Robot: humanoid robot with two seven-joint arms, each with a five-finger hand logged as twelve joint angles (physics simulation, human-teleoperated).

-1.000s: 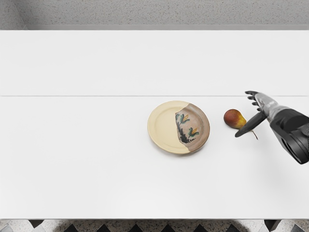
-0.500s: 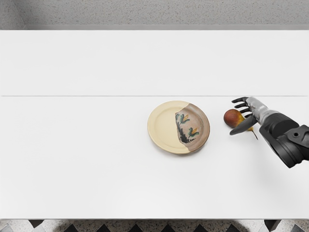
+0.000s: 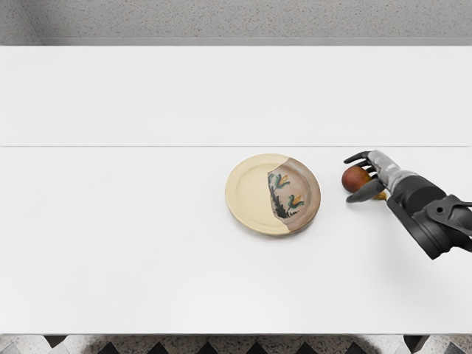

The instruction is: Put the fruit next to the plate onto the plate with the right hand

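Observation:
A red-brown pear [image 3: 354,178] lies on the white table just right of the plate [image 3: 247,193], a cream plate with a brown side and a painted bird motif. My right hand [image 3: 357,179] comes in from the right edge and straddles the pear. Its fingers [image 3: 359,158] arch over the pear's far side and the thumb [image 3: 364,195] lies along the near side. The fingers are still spread and the pear rests on the table, its right half hidden by the palm. The left arm is out of view.
The table [image 3: 147,243] is white, with a seam running across it behind the plate. Its front edge lies near the bottom of the picture, and a grey floor shows beyond the far edge.
The right hand has slid left, from beside the pear to around it, with the fingers curling further over it. The pear and plate have stayed where they were.

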